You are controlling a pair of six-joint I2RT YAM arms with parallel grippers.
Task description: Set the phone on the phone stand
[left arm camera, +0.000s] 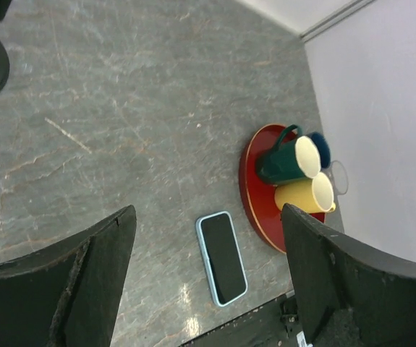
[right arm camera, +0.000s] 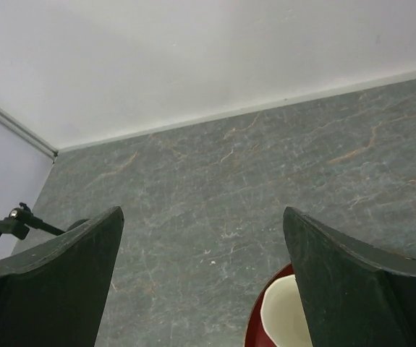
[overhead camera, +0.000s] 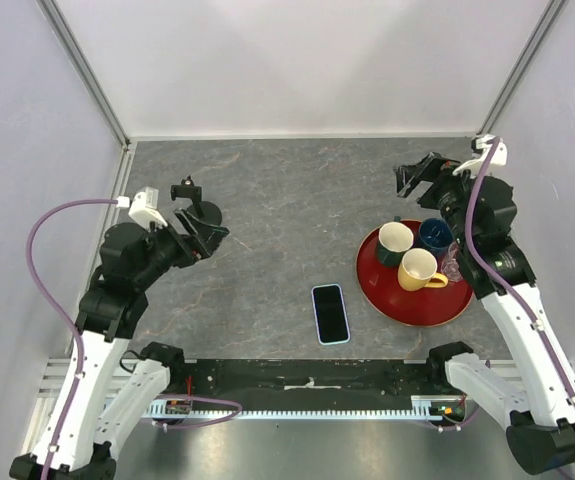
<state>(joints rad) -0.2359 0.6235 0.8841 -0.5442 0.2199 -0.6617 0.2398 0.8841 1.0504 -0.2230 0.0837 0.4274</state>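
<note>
On the red tray (overhead camera: 407, 308) sit three mugs (overhead camera: 419, 270) and a glass (overhead camera: 453, 262); both arms' jaws gape wide.

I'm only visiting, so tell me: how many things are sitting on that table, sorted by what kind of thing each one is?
mugs: 3 (green mug, blue mug, yellow mug)
glass: 1
red plate: 1
phone: 1
phone stand: 1
Total: 7
</note>
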